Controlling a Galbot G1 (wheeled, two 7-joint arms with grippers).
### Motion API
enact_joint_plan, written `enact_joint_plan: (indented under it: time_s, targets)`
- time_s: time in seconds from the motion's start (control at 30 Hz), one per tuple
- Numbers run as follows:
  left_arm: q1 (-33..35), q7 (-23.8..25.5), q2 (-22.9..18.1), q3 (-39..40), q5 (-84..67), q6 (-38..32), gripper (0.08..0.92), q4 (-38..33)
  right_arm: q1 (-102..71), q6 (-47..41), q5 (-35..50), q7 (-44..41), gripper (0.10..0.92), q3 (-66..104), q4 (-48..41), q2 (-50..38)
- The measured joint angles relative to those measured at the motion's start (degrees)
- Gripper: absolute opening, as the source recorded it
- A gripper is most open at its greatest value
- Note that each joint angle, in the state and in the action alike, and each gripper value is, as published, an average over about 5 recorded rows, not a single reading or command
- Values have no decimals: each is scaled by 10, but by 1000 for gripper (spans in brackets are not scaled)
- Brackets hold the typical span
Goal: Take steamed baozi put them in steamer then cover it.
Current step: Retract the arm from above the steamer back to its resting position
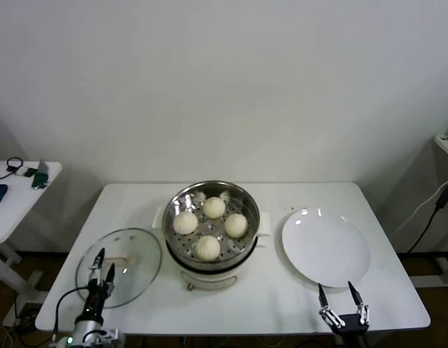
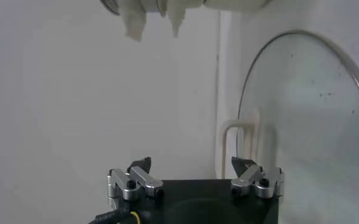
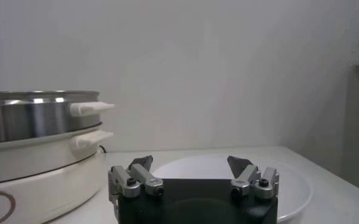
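Observation:
The steamer [image 1: 212, 185] stands uncovered at mid-table, a shiny steel basket on a cream base. Several steamed baozi [image 1: 214, 207] lie inside on its perforated floor. The cover [image 1: 137, 261], a clear glass lid with a cream handle [image 1: 117, 257], lies flat on the table to the steamer's left. My left gripper [image 1: 102, 264] is open above the lid's near part, holding nothing. In the left wrist view the left gripper [image 2: 193, 163] points past the lid's handle [image 2: 237, 143], with the cover [image 2: 307, 122] beside it. My right gripper [image 1: 340, 293] is open and empty at the front edge.
A flat white plate [image 1: 326, 246] lies right of the steamer, just beyond the right gripper. The right wrist view shows the plate [image 3: 295, 182] ahead and the steamer [image 3: 33, 115] off to one side. A small side table [image 1: 21, 188] stands far left.

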Motion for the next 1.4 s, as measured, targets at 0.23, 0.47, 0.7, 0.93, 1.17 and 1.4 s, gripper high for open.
enact_joint_plan:
  time_s: [0.23, 0.47, 0.7, 0.93, 1.17, 1.4]
  targets:
    - [-27, 0, 4, 0, 18, 0, 823, 29, -10, 6, -4, 1, 823, 2, 7, 6]
    - [-47, -1, 4, 1, 29, 3, 823, 49, -14, 11, -10, 2, 823, 2, 8, 13]
    - [-55, -1, 4, 1, 33, 12, 732, 63, -14, 13, -17, 5, 823, 0, 5, 21]
    - [-66, -2, -3, 3, 41, 16, 532, 76, -15, 13, -21, 6, 823, -2, 6, 26]
    - [-73, -2, -8, 4, 47, 19, 333, 87, -16, 14, -22, 6, 823, -2, 6, 28]
    - [-71, 1, -8, 3, 44, 19, 149, 86, -13, 14, -23, 6, 823, -2, 6, 29]
